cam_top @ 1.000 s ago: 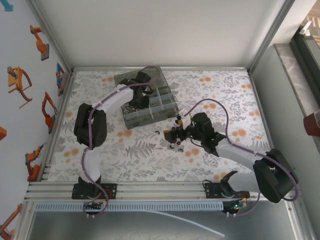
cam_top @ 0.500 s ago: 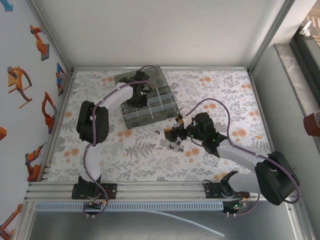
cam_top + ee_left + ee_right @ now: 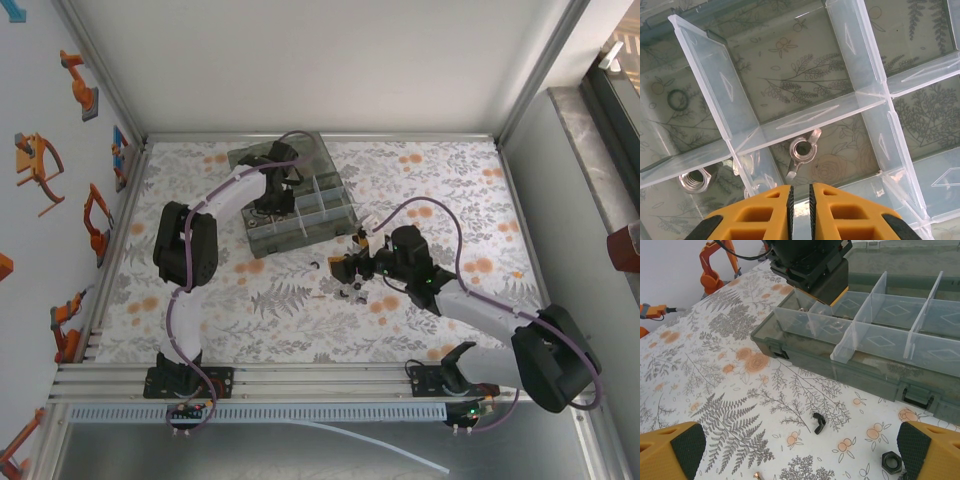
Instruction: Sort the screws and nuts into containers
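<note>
Left gripper [image 3: 800, 200] is just cracking apart from shut, empty; we judge the wing nut [image 3: 801, 150] delivered into its compartment [image 3: 850, 150]. Right gripper [image 3: 800, 445] hangs wide open, empty.

The left arm's elbow [image 3: 185, 245] now sits a touch farther right than 1 second ago, and its wrist sits slightly farther left over the organiser box [image 3: 300, 238]. The left gripper [image 3: 800, 192], shut then, now shows a thin slit between its fingers, above a silver wing nut [image 3: 801, 150] lying in a compartment. The right gripper [image 3: 347, 268] sits practically where it was, and the right arm's elbow [image 3: 555, 360] lies closer to the near edge.
</note>
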You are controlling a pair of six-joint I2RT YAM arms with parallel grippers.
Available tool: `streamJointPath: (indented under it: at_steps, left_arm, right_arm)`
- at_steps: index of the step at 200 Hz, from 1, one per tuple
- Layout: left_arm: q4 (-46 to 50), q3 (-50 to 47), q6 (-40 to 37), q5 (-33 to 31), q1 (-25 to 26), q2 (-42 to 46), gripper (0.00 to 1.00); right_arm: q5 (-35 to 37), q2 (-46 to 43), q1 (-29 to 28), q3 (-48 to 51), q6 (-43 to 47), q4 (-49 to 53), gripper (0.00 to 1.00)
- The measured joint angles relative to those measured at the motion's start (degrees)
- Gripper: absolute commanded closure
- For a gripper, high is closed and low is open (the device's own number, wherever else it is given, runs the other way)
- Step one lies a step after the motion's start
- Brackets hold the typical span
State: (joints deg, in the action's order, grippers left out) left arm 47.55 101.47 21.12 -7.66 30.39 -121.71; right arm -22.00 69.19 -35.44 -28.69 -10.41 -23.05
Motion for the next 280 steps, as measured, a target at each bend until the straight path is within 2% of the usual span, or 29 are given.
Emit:
streamJointPath:
  at_steps: [48, 80, 105, 137, 167, 206, 280]
  left_arm:
    - [-0.74, -0.94, -0.22, 0.07, 2.03, 0.74, 0.8]
    - [-2.71, -0.96, -1.57, 1.31, 8.57, 2.43, 0.77]
    - [-4.68, 0.22, -3.08, 5.33, 14.29, 2.49, 0.76]
    - [-6.05, 6.99, -5.57, 9.66, 18.91, -1.03, 0.75]
    - [-6.14, 15.06, -7.06, 11.54, 20.55, -8.2, 0.73]
    - [-3.56, 19.69, -9.27, 11.06, 21.77, -15.47, 0.72]
    - [-1.25, 23.58, -10.86, 9.57, 22.73, -18.64, 0.69]
  right_arm:
    - [0.63, -1.99, 0.7, 0.96, -0.07, 0.2, 0.01]
    - [1.88, -7.23, 4.81, 1.38, -2.1, 4.81, 0.0]
    - [2.27, -12.94, 10.16, 2.71, -4.72, 9.14, 0.0]
    - [3.58, -20.92, 12.5, 7.37, -6.62, 13.92, 0.0]
    - [3.65, -24.22, 12.61, 12.11, -7.48, 14.78, 0.0]
    - [3.17, -26.36, 12.76, 13.79, -8.09, 14.49, 0.01]
    - [2.1, -29.14, 12.81, 14.08, -8.31, 12.24, 0.01]
